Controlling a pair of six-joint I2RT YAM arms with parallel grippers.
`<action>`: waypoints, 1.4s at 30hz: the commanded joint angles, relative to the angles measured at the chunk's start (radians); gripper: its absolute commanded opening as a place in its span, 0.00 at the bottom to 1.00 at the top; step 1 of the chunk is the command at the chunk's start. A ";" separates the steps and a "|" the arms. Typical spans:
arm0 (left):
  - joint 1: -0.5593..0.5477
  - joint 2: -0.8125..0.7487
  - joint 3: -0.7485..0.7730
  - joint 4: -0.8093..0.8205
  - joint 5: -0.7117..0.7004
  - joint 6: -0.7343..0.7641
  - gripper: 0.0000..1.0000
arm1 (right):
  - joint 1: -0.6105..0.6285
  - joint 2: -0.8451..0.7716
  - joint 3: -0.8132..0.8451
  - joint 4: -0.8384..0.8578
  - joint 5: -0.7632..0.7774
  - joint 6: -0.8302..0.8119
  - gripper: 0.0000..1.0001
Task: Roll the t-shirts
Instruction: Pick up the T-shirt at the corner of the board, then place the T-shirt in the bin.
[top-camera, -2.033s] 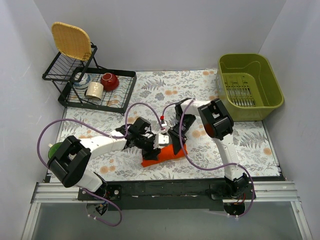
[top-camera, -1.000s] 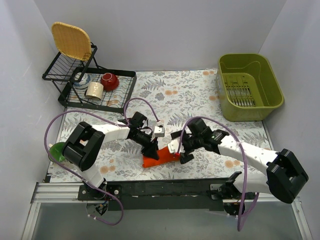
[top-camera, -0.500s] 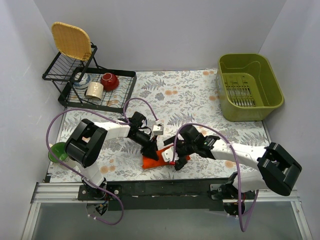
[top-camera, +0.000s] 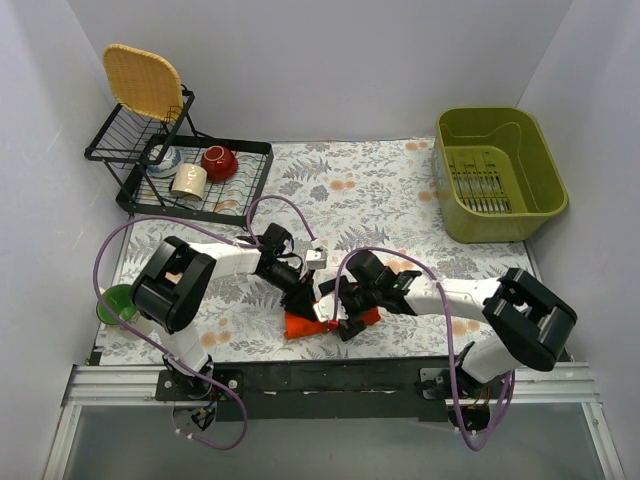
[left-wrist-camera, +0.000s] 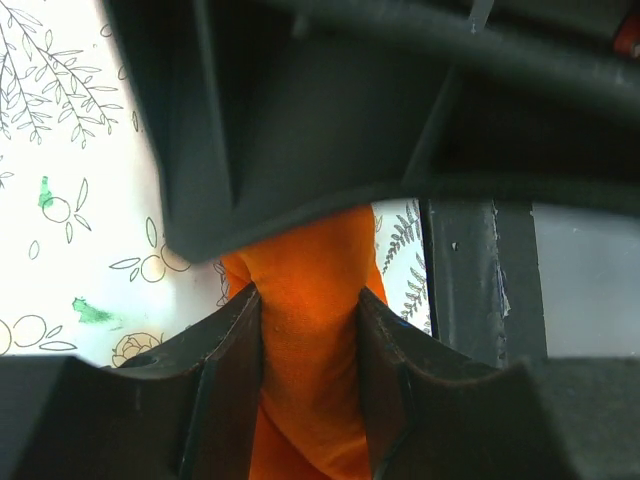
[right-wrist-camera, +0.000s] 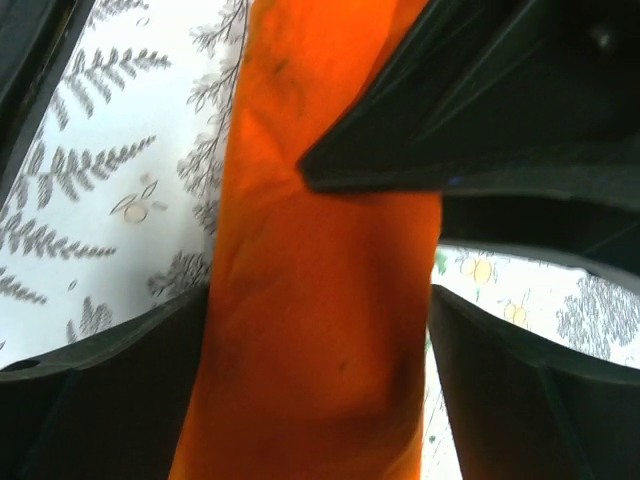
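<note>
The left hand (left-wrist-camera: 310, 305) is clamped on the bunched t-shirt (top-camera: 297, 326), which runs on between the wide-apart fingers of the right hand (right-wrist-camera: 320, 350), so that hand should close squarely on the full bundle and turn evenly, lest the thin fabric slip loose.

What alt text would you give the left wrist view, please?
An orange-red t-shirt is pinched between the left gripper's two dark fingers, over a white leaf-printed tablecloth. Dark robot parts fill the top of the frame.
</note>
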 joint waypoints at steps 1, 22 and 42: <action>-0.003 0.046 -0.028 -0.085 -0.161 0.012 0.36 | 0.009 0.082 0.052 0.023 0.023 0.023 0.91; 0.347 -0.197 0.518 -0.133 -0.442 -0.117 0.52 | -0.208 0.278 0.636 -0.651 -0.014 0.125 0.01; 0.372 -0.261 0.518 -0.007 -0.531 -0.294 0.67 | -0.846 0.451 1.245 -0.305 0.353 0.713 0.01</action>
